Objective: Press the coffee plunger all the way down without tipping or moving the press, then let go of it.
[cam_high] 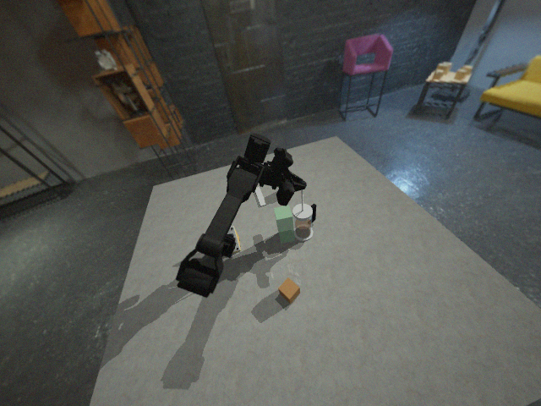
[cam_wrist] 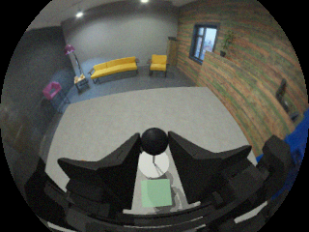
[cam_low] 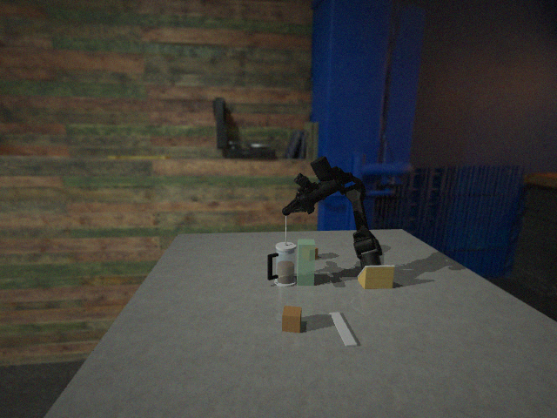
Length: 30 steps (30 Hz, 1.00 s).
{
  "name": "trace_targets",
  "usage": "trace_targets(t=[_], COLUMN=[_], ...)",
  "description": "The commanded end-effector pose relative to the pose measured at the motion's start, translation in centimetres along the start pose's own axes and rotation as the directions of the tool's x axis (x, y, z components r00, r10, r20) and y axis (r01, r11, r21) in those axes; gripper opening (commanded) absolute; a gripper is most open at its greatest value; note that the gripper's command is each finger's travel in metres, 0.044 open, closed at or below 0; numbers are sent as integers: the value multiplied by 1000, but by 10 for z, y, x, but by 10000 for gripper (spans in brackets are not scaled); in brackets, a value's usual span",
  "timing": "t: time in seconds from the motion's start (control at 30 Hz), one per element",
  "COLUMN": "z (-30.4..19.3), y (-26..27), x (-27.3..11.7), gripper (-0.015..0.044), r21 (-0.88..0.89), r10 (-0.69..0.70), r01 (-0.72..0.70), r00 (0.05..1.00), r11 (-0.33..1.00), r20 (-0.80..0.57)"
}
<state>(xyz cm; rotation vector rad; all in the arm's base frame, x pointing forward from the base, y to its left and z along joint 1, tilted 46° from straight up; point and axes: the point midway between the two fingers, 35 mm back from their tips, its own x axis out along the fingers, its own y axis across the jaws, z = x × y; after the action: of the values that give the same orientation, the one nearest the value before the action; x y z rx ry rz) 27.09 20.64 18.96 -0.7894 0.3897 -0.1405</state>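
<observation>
Three views of a single black arm [cam_high: 226,210] working at a coffee press [cam_high: 303,222] on a grey tabletop [cam_high: 393,305]. The press stands upright near the middle of the tabletop, a clear cylinder with a white lid [cam_low: 285,246], a black side handle [cam_low: 271,266] and brown contents in its lower part. Just beside it, on the arm's side, stands a tall pale green block [cam_low: 305,261]; whether block and press touch cannot be told.

A thin rod [cam_low: 285,229] rises from the lid straight up to the gripper [cam_low: 287,209], so the plunger is raised, well above the lid. In the wrist view the round black plunger knob [cam_wrist: 154,139] sits between the two dark fingers, which meet it from either side; the jaws are pinching the knob. Below the knob in the same view lie the white lid and the green block.

The arm rises from its base [cam_high: 197,275], bends at the elbow and reaches down and forward over the press.

Other objects on the tabletop, all well apart from the press: an orange-brown cube [cam_low: 291,318], a flat white strip [cam_low: 343,328] near the cube, and a yellow wedge-ended block [cam_low: 377,276] close to the arm's base.
</observation>
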Motion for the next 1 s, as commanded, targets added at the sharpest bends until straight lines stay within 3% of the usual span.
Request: trace_targets(t=[0.0, 0.97], z=[0, -27], y=[0, 5], x=[0, 21], gripper=[130, 130], r21=[-2, 0], r10=[2, 8], r01=[-2, -8], r00=[1000, 1000], r11=[1000, 1000], r20=[0, -9])
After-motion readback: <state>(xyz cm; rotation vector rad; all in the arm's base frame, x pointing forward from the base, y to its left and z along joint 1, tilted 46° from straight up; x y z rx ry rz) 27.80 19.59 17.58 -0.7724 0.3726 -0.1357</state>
